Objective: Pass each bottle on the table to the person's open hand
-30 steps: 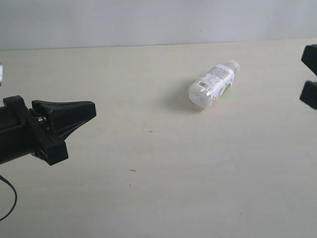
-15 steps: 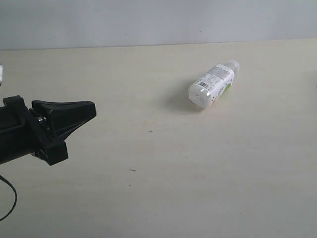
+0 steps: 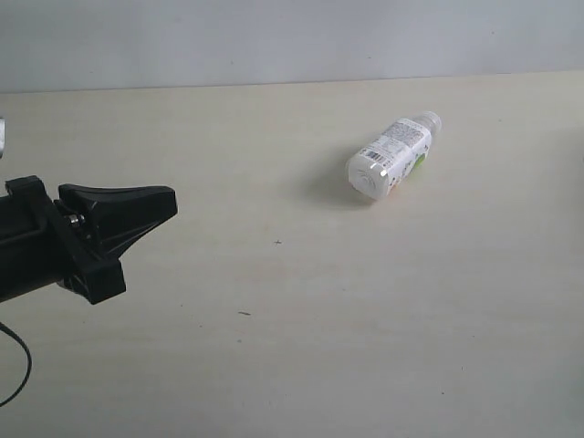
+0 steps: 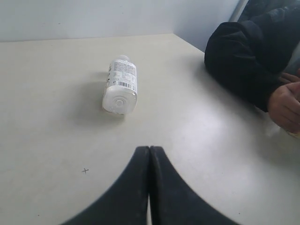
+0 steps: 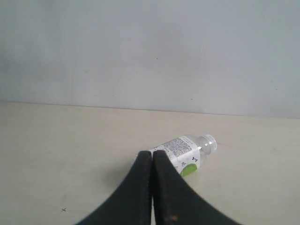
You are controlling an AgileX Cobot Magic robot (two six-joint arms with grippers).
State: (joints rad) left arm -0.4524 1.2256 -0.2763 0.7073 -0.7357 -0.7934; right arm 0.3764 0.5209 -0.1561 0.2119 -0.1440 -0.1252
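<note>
Bottle (image 3: 391,157) with a white printed label and a green patch is seen lying on its side on the table (image 3: 274,365), right of the middle and in the far half of the surface. Its base is turned toward the near left and its small pale cap toward the far right. A soft shadow is cast on the table to its left. It is lying free of both grippers.

The left gripper (image 3: 170,203) is held at the left of the scene, well apart from the bottle, with its black fingers pointed to the right. As the left wrist view shows, these fingers are pressed flat together and nothing is gripped between them. A thin dark cable (image 3: 23,365) is looped below the arm at the near left.

The right gripper (image 5: 152,153) is shown only by its own wrist camera. Its two black fingers are likewise brought together with nothing held, and the base end of the bottle is hidden behind their tips in that view.

A person's hand (image 4: 287,107) is seen in the left wrist view at a table edge, loosely curled, coming out of a dark sleeve (image 4: 243,61); whether the palm is open cannot be told.

A small cross-shaped mark (image 3: 277,243) and a short dark speck (image 3: 244,313) are seen on the table near the middle. A pale grey wall (image 3: 274,36) is seen beyond the far edge.
</note>
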